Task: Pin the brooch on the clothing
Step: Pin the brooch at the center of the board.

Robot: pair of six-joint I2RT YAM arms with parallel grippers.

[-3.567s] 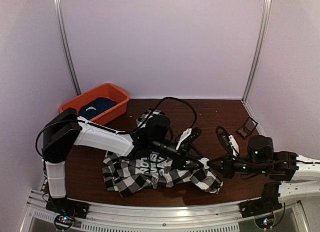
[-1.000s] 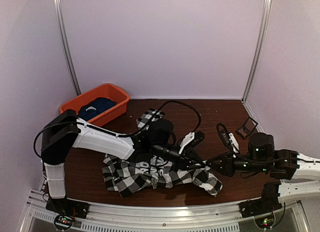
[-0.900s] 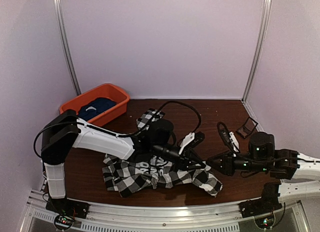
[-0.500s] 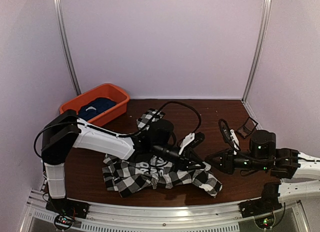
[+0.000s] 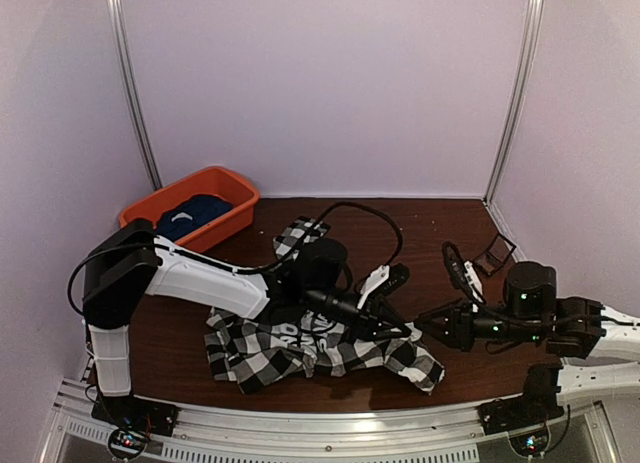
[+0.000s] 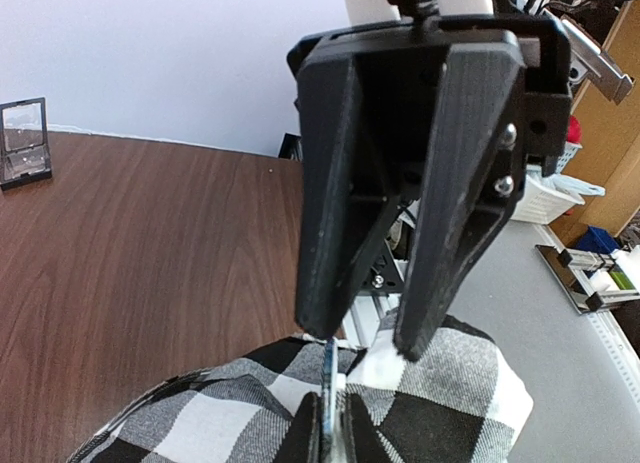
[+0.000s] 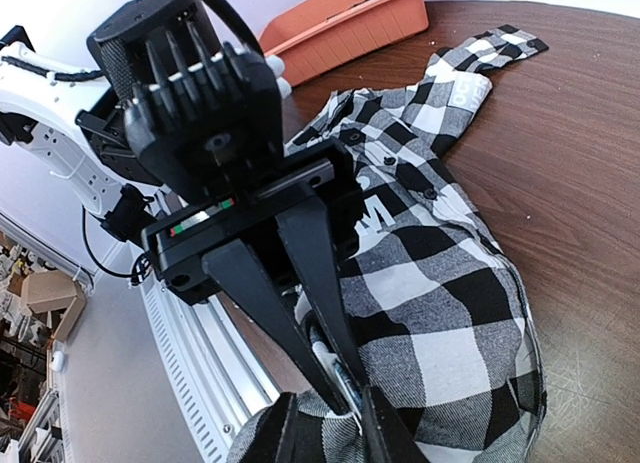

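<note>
My left gripper [image 6: 328,428] clamped on the thin brooch [image 6: 329,368], just over the checked clothing [image 5: 262,351] that lay crumpled at the table [image 5: 450,223] 6 o'clock, my right gripper [image 5: 424,327] faced it from 3 o'clock, jaws apart, orange bin [image 5: 228,223] held a navy garment [image 5: 190,211] at 10 o'clock.

Orange bin [image 5: 232,219], navy garment [image 5: 193,209]

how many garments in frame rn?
2. A black-and-white checked shirt lies crumpled on the table, front centre. A dark navy garment sits in the orange bin at the back left. More could be hidden beneath it in the bin.
</note>
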